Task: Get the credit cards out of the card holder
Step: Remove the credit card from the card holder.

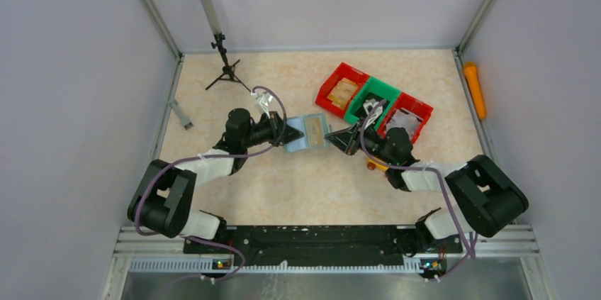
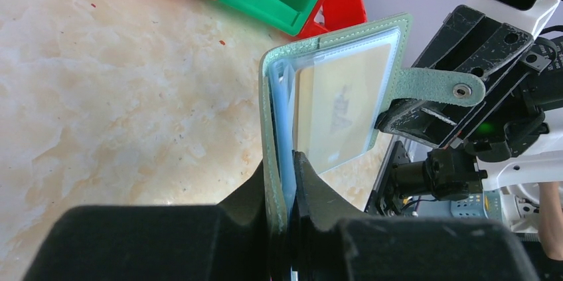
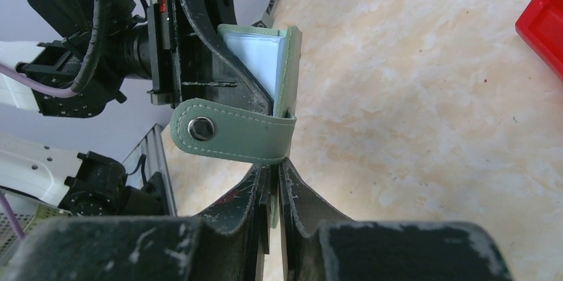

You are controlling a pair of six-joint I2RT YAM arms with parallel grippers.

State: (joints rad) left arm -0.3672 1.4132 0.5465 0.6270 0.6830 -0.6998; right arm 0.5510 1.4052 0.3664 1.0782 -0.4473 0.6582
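The worktop (image 1: 298, 193) is a pale beige, marble-patterned slab boxed in by plain grey walls (image 1: 78, 66) with metal corner posts. At the back right three plastic bins stand touching in a slanted row: a red bin (image 1: 340, 87), a green bin (image 1: 372, 101) and a second red bin (image 1: 412, 117). An orange cylinder (image 1: 473, 89) lies along the right edge, and a small black tripod (image 1: 225, 69) carrying a grey tube stands at the back left.

Both arms reach inward from their bases at the near edge and meet around the middle of the worktop, just in front of the bins. The left arm (image 1: 205, 169) stretches to the right, and the right arm (image 1: 432, 176) stretches to the left.

The card holder (image 1: 306, 133), grey-green and opened up, hangs between them, off the surface. The left tool (image 1: 285, 132) is clamped on the holder's left edge, with its fingers (image 2: 312, 188) pressed against the cover and the clear sleeves. The right tool (image 3: 273, 178) is closed on a thin green edge at the opposite side. The holder's tab (image 3: 229, 131) with its metal snap (image 3: 200, 128) crosses just above those fingertips.

A pale tan credit card (image 2: 342, 105) sits inside a clear pocket of the holder.
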